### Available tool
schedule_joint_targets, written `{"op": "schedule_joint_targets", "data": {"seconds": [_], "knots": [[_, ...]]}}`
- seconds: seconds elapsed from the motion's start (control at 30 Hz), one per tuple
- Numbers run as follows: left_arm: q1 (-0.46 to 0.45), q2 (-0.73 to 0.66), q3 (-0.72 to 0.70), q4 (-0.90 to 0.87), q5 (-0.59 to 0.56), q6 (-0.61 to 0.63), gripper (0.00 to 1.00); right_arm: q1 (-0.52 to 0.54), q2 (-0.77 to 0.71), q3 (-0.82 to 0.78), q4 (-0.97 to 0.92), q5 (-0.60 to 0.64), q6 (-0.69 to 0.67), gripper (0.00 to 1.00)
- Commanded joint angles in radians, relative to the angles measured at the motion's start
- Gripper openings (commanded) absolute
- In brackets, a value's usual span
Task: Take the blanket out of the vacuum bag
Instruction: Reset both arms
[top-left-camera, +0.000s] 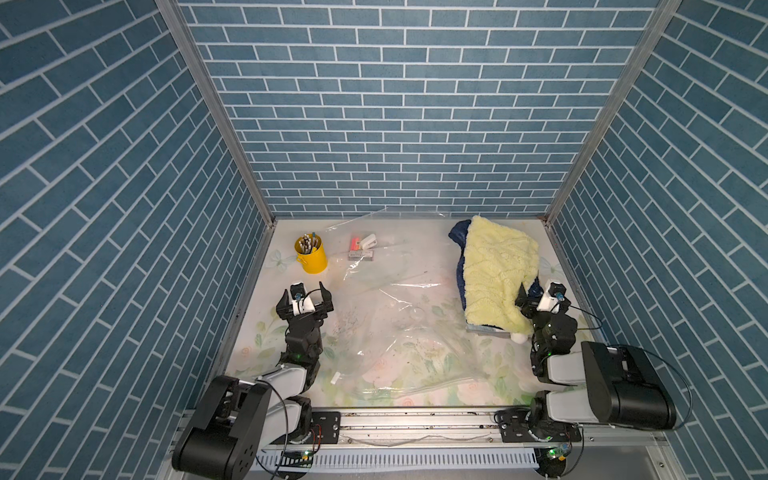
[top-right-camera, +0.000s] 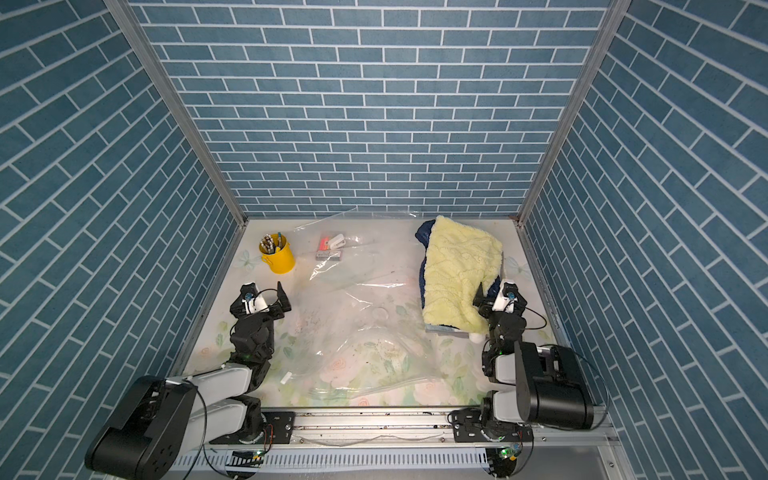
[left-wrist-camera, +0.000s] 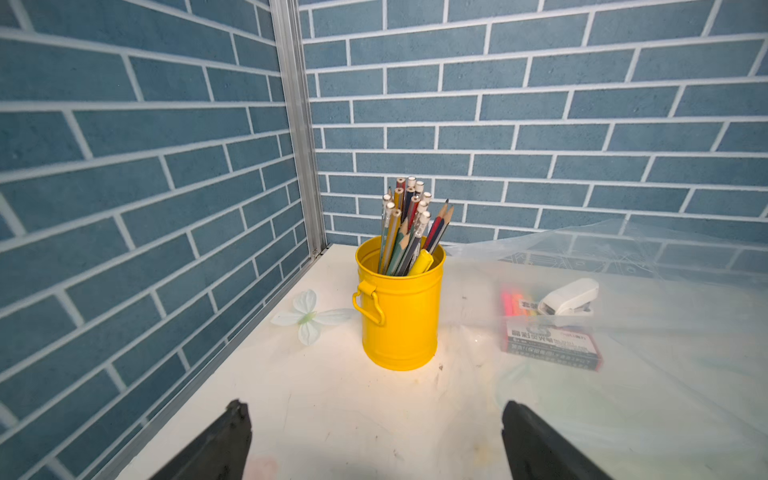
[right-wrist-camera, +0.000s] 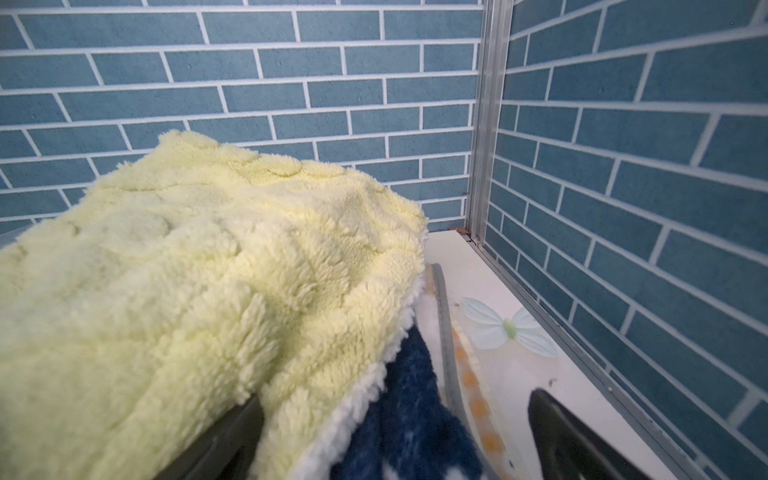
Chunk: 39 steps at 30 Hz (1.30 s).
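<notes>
Blanket (top-left-camera: 496, 270) in the far right corner of the table (top-left-camera: 257, 345), out of the vacuum bag (top-left-camera: 399, 328) as far as both top views tell. Heaped yellow fleece side up, navy side peeking out underneath. Long axis running from the far corner back toward the robot's right arm.

Bag itself: flat, crinkled and see-through across the middle, between the two arms. Looks empty. Cannot tell whether the blanket's inner edge overlaps it.

Right gripper (top-left-camera: 542, 293) sitting at the blanket's near end, jaws spread wide, clamping nothing. Worth a look in the right wrist view: one finger (right-wrist-camera: 224, 444) lying on top of the fleece, opposite finger out over bare table. So, blanket straight ahead of that tool, touching it, lengthwise in line with the reach.

Left gripper (top-left-camera: 303, 287) well apart on the other side of the bag. Jaws wide as well, empty, facing the yellow pen cup (left-wrist-camera: 399, 307). Right arm plainly the nearer of the two.

Reads as a job near enough done. Probably a straight pull-back for the right arm next. One risk there: fleece riding along under that finger and dragging the heap toward the bag.
</notes>
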Motion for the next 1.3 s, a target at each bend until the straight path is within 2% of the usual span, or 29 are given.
{"op": "schedule_joint_targets", "data": {"seconds": [0.0,0.13,0.27,0.33,0.4,0.47,0.53,0.67,0.73,0.77,0.9,1.27], "knots": [[0.007,-0.009,-0.018,0.045,-0.024,0.007,1.0,0.013,0.109,-0.045,0.254,-0.024,-0.021,0.99],[0.012,-0.04,-0.06,0.093,-0.015,0.016,1.0,0.017,0.103,-0.051,0.26,0.0,-0.02,0.99],[0.026,0.019,-0.027,0.104,0.065,0.038,0.99,0.02,0.08,0.039,0.06,-0.075,-0.052,0.99],[0.031,0.045,-0.024,0.141,0.03,0.038,1.0,0.022,0.083,0.054,0.038,-0.077,-0.057,0.99],[0.052,0.102,-0.03,0.236,0.05,0.05,1.0,0.022,0.081,0.058,0.025,-0.076,-0.061,0.99],[0.091,0.196,-0.024,0.32,0.129,0.019,1.0,0.022,0.081,0.069,0.002,-0.115,-0.066,1.0],[0.095,0.288,-0.009,0.391,0.135,0.025,1.0,0.023,0.083,0.076,-0.005,-0.124,-0.069,0.99],[0.101,0.366,0.042,0.37,0.16,0.036,1.0,0.022,0.083,0.085,-0.021,-0.145,-0.079,0.99],[0.107,0.353,0.131,0.174,0.128,0.004,1.0,0.024,0.083,0.095,-0.042,-0.145,-0.081,0.99],[0.126,0.368,0.131,0.2,0.16,-0.006,0.99,0.025,0.086,0.1,-0.049,-0.142,-0.081,0.99],[0.135,0.355,0.136,0.167,0.15,-0.022,1.0,0.052,0.085,0.142,-0.134,-0.088,-0.091,0.99],[0.134,0.359,0.132,0.18,0.15,-0.022,1.0,0.084,0.08,0.139,-0.135,-0.01,-0.11,0.99]]}}
